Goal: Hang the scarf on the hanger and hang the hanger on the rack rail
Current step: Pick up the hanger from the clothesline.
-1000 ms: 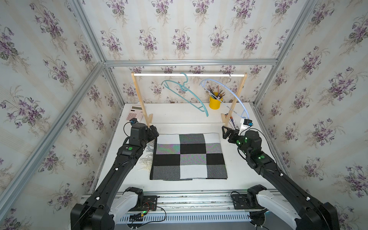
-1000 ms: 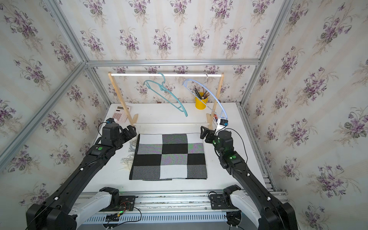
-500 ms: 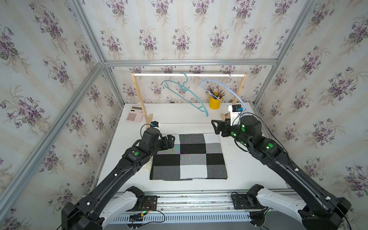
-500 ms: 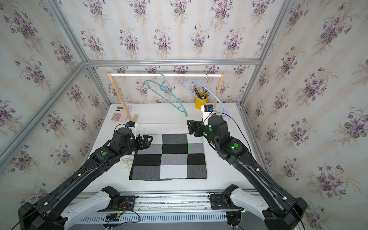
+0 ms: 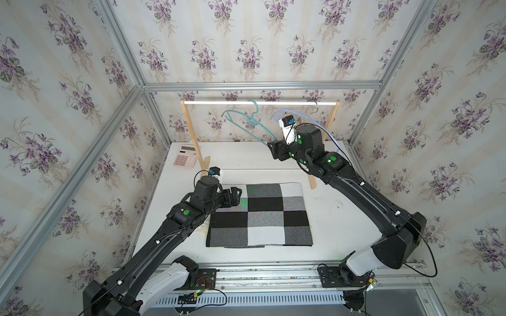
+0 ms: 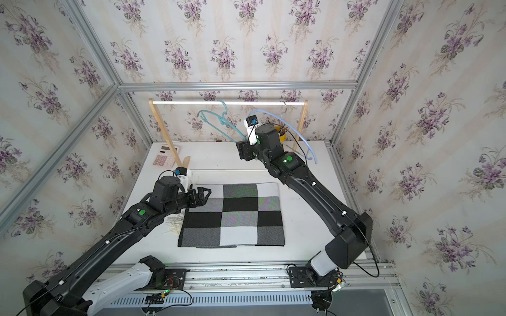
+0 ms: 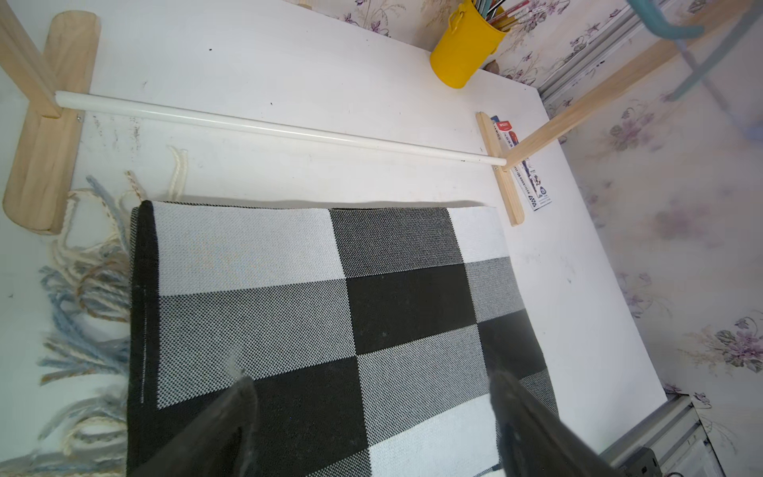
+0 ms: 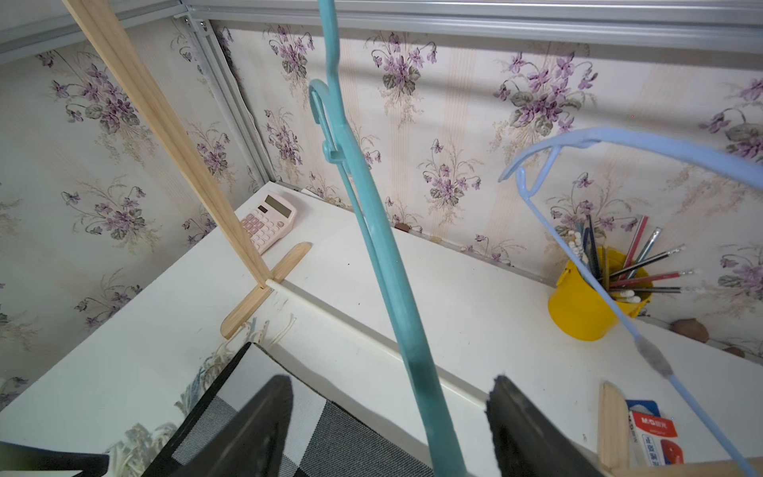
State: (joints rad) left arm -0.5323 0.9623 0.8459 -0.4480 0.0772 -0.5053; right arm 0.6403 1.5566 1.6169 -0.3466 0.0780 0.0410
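Scarf [image 5: 260,216], a folded knit of black, grey and white checks with cream and pale-blue fringe [image 7: 82,289] spilling from its left edge, lies flat on the white table [image 5: 342,219], just in front of the wooden rack [image 5: 191,131]. Left gripper [image 7: 371,396] hovers over the scarf's far-left corner, jaws spread wide with nothing between them. Right gripper [image 8: 392,392] is raised at the teal plastic hanger [image 8: 371,231] hung on the rack's white rod [image 5: 273,103]. Its jaws stand apart either side of the hanger's lower arm, a gap on each side, so no grip.
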